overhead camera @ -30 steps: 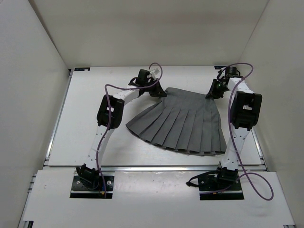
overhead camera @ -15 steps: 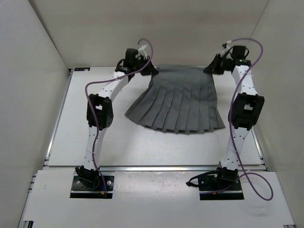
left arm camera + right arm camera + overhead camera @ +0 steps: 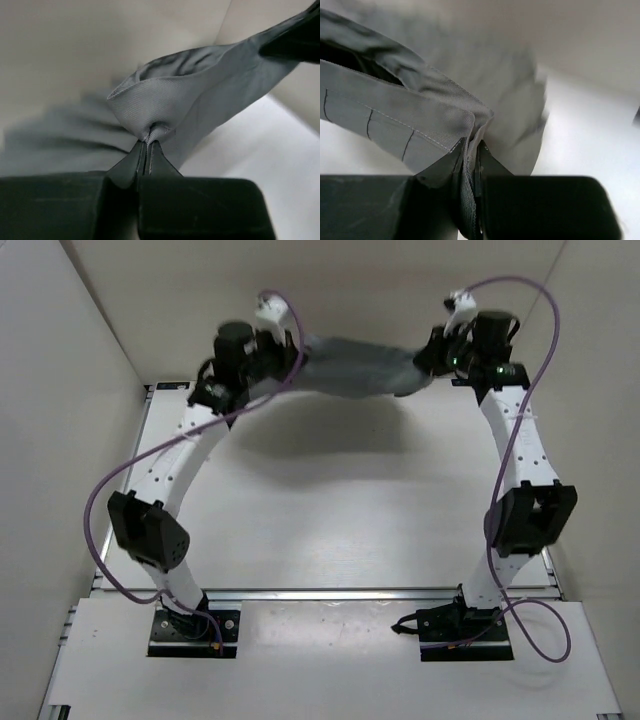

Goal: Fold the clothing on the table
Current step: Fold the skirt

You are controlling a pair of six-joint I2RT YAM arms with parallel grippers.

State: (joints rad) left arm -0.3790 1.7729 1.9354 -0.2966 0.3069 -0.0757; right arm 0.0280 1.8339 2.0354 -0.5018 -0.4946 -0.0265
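Top view: both arms reached to the far end of the tabletop [image 3: 330, 530]. The skirt [image 3: 355, 365] hung in the air, clear of the tabletop and close to the far wall. It was stretched left to right as a sagging band and looked motion-blurred. The left gripper [image 3: 292, 358] was at its left end and the right gripper [image 3: 428, 362] at its right end. The skirt's shadow [image 3: 320, 425] lay on the tabletop under it. A purple cable [image 3: 500, 285] looped above the right wrist.

Left wrist view: the left gripper [image 3: 145, 146] was pinched tight on a bunched bit of skirt [image 3: 170, 105]. The fabric puckered right at the tips, then ran up and to the right. There was a dark shape in the top right corner; I couldn't tell what it was.

Right wrist view: the right gripper [image 3: 470, 150] was clamped on a skirt [image 3: 395, 120] edge, with cloth sandwiched between the fingers [image 3: 445, 167]. Stitch lines showed on the band running off to the left. The fabric behind it was blurred.
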